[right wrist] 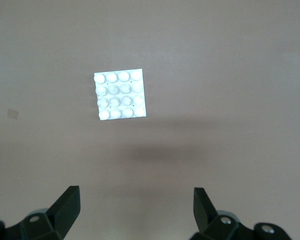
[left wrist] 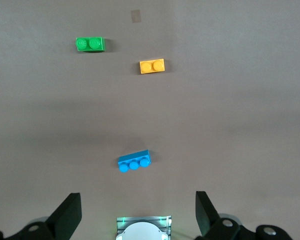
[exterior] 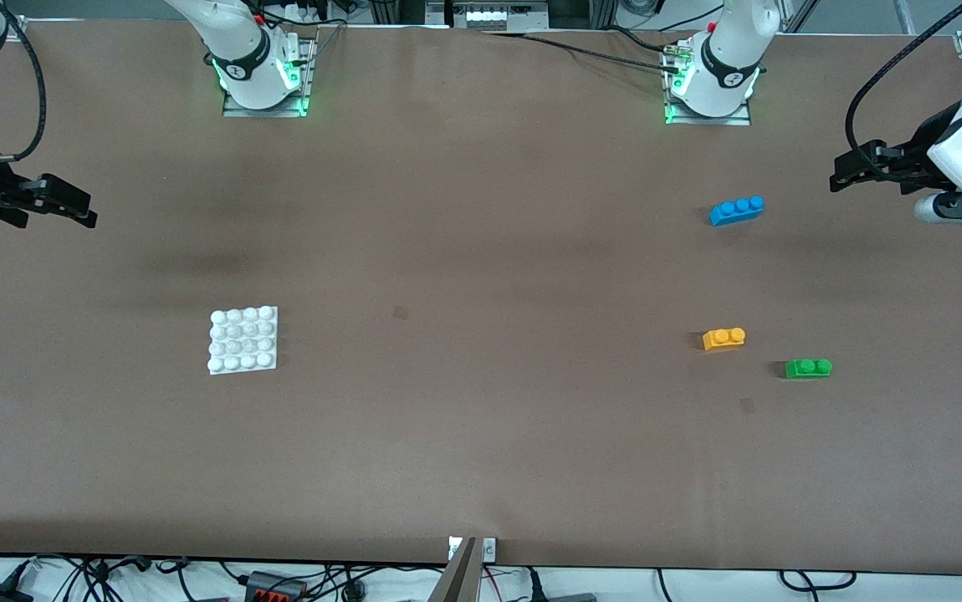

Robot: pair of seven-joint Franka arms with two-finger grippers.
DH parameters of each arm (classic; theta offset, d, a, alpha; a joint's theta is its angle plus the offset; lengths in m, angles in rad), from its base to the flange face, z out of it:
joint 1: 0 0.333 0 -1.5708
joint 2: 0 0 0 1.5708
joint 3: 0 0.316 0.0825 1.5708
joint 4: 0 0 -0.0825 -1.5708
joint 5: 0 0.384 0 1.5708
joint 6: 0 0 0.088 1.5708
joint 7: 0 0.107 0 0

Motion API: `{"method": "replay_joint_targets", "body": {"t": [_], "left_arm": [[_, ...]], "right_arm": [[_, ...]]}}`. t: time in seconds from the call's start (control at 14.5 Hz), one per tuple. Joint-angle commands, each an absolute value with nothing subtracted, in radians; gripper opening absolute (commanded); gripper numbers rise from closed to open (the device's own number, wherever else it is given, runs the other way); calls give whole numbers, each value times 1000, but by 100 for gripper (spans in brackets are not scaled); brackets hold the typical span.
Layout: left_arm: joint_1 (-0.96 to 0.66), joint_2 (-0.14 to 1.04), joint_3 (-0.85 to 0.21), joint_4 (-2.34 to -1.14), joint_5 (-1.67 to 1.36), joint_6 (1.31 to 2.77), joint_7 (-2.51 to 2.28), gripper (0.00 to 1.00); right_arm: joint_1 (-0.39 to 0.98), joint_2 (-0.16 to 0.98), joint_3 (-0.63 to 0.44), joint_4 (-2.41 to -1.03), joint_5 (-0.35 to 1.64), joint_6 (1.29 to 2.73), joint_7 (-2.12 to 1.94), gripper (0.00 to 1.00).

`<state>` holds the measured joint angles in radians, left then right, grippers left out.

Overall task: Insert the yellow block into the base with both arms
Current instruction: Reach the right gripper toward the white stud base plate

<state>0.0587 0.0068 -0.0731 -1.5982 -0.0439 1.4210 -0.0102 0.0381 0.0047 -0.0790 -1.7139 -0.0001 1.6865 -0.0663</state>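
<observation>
Nothing is done yet: the yellow block (exterior: 724, 338) lies on the table (exterior: 481, 451) toward the left arm's end (beside the green brick (exterior: 808, 368)), well apart from the base (exterior: 243, 339), while the left pincer (exterior: 853, 171) and right pincer (exterior: 71, 205) hang wide open and empty.

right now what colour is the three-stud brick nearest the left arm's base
Blue; the long blue plastic three-stud brick shows best in the left wrist view.
</observation>
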Motion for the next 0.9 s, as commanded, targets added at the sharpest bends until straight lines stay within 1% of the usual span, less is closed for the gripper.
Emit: {"method": "replay_joint_targets", "body": {"t": [0.0, 0.62, 0.83], "left_arm": [[67, 3, -74, -1595, -55, 1413, 14, 100], [81, 18, -74, -1585, -57, 1410, 15, 100], [83, 18, -74, -1586, -57, 1408, 15, 100]], "right_arm": [[48, 9, -92, -1692, -14, 1664, -78, 100], [37, 18, -100, -1692, -12, 1664, -81, 100], [51, 55, -97, -1693, -15, 1661, -81, 100]]}}
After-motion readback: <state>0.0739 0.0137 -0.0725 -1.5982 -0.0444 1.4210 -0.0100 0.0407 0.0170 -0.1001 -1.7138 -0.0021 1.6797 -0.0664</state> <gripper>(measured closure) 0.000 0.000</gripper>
